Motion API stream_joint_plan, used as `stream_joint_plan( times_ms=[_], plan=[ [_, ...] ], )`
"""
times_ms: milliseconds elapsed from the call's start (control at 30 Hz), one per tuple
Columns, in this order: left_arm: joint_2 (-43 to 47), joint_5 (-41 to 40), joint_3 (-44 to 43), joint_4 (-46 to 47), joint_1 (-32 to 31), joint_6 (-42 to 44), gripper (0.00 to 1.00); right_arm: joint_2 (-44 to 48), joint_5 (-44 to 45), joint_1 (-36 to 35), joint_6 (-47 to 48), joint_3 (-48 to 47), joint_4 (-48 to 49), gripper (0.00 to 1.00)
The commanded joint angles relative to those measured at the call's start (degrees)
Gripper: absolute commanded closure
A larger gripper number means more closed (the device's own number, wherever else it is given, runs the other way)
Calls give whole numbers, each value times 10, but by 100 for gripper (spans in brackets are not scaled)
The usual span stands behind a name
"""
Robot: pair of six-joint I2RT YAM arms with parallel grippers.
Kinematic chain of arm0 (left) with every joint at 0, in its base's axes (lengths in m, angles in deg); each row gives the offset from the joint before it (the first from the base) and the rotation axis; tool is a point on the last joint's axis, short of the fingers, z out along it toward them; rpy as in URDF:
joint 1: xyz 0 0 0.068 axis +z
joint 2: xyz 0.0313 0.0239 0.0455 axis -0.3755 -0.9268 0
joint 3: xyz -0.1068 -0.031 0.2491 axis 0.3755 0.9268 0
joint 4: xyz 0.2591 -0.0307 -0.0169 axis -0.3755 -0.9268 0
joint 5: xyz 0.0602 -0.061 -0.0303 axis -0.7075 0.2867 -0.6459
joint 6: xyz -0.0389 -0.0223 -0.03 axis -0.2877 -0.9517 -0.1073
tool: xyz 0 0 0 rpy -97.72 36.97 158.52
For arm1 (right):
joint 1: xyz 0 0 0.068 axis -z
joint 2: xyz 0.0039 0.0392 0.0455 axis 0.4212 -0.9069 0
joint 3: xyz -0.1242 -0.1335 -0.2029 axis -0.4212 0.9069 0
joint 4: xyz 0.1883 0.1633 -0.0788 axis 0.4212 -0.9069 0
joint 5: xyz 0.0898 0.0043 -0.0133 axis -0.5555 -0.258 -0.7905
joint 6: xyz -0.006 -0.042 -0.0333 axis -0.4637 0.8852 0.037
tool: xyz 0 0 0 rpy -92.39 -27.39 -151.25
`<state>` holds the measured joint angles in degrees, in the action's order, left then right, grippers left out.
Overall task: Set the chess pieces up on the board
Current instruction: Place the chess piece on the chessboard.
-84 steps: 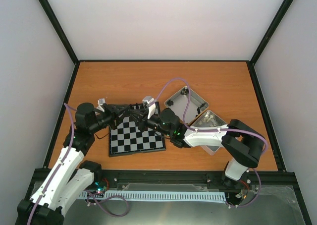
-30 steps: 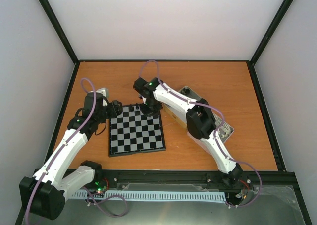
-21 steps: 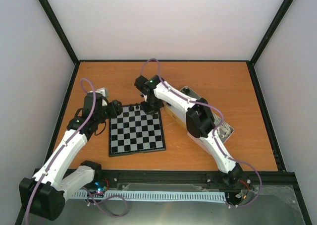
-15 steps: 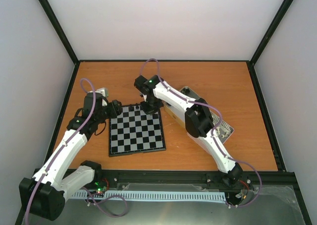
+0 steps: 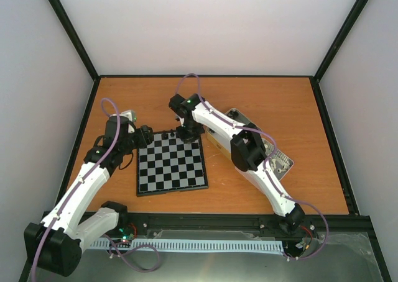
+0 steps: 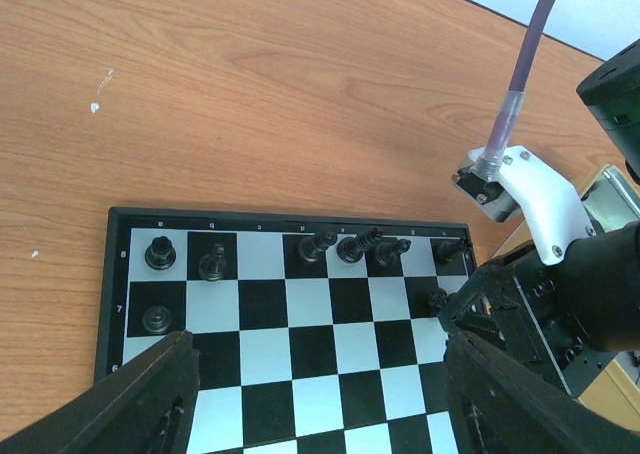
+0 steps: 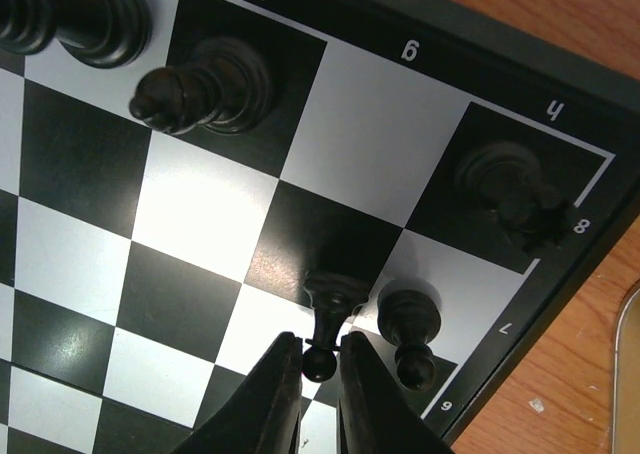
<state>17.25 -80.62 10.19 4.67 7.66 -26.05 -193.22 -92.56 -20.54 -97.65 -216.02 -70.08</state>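
Observation:
The board [image 5: 171,164] lies mid-table with black chess pieces along its far rows. In the left wrist view a rook [image 6: 160,252], a knight [image 6: 211,264] and several more pieces [image 6: 355,246] stand on the back row. A pawn [image 6: 155,317] stands in front of the rook. My right gripper [image 7: 322,346] is at the board's far right corner [image 5: 185,133], its fingers pinching the head of a black pawn [image 7: 333,309]. That pawn stands upright on a black square, beside another pawn [image 7: 410,324]. My left gripper [image 6: 318,364] hovers open over the board's left side [image 5: 144,136], holding nothing.
A silver tin [image 5: 283,164] sits right of the board, largely under the right arm; its corner shows in the left wrist view [image 6: 610,189]. The right arm's white link [image 6: 535,189] and purple cable [image 6: 525,64] reach over the board's far right corner. Bare wooden table [image 5: 261,95] lies beyond.
Since the earliest frame my right arm has swung from beside the left gripper to the board's far right corner, and the left gripper has drawn back left. Over the last second almost nothing moved.

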Motion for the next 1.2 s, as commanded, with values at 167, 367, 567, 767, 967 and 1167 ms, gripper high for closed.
stream_joint_plan(
  times_ms=[167,367,567,767,967,1167],
  plan=[
    [-3,-9,-4,7,2,13,32,-3,-14,6,6,-18,-6,87],
    [-2,-9,-3,9,2,12,32,6,-18,6,5,-18,-6,89],
    [-2,-9,-4,8,2,12,32,9,-16,7,4,-21,-3,87],
    [-3,-9,-4,8,2,12,32,11,-16,7,2,-24,-2,86],
    [-2,-9,-3,8,2,12,32,15,-14,7,1,-27,6,87],
    [-2,-8,-4,8,2,12,32,20,-1,7,-1,-31,13,87]
  ],
)
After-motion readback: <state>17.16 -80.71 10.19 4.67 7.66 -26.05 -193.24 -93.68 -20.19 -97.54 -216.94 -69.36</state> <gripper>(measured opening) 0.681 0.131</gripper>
